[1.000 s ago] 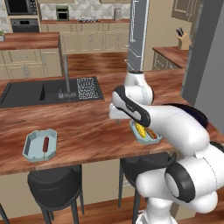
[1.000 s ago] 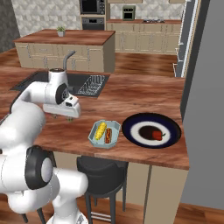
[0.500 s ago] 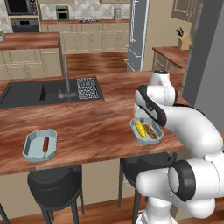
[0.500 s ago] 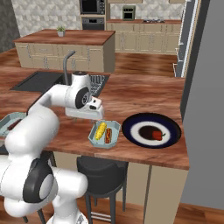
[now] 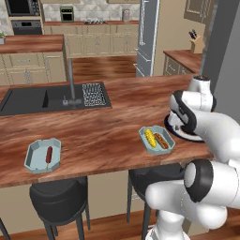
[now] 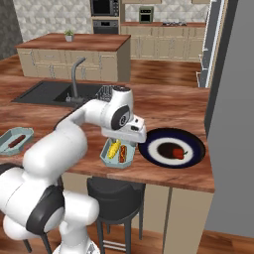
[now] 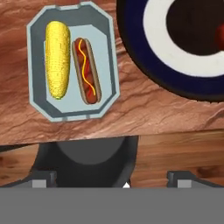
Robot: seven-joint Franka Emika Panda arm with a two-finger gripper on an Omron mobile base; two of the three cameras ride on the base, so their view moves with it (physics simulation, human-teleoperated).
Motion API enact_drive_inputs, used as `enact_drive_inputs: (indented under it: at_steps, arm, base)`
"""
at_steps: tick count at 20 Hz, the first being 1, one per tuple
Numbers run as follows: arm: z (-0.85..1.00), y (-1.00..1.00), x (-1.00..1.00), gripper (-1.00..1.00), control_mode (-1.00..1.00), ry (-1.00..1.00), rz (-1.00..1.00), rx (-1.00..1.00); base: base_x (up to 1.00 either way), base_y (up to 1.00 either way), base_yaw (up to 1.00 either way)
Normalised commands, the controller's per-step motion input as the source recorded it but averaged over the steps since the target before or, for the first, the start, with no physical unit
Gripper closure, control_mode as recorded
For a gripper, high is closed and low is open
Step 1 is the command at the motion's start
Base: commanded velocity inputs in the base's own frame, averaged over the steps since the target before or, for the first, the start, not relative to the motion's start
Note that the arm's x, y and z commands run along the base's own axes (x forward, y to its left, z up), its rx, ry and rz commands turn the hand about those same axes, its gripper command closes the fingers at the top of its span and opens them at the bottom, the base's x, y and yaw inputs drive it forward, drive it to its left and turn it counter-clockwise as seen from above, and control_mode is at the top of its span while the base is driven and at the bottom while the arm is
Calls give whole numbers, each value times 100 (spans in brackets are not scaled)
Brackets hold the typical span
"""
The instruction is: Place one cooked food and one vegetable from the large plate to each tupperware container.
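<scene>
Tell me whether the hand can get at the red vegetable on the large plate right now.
Probably yes: the hand is open beside the large plate, and the red vegetable lies uncovered near its centre.

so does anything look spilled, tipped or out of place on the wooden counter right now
Nothing stands out. The yellow corn cob and the sausage in a tan bun lie side by side inside one pale blue octagonal tray. The sausage on a stick sits in the other tray. The small red vegetable rests on the dark round plate.
</scene>
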Motion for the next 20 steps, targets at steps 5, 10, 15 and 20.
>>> enact_drive_inputs:
  at_steps: [5,10,15,20]
  arm:
    - [0,-94,1,-100,-100,0,-29,0]
    - [0,-58,22,-100,-100,0,-44,-1]
    - [-6,-35,24,-100,-100,0,-54,-4]
    - [-24,-16,3,-100,-100,-12,-67,-6]
  base:
    - [0,0,0]
    - [0,0,0]
    - [0,0,0]
    - [0,0,0]
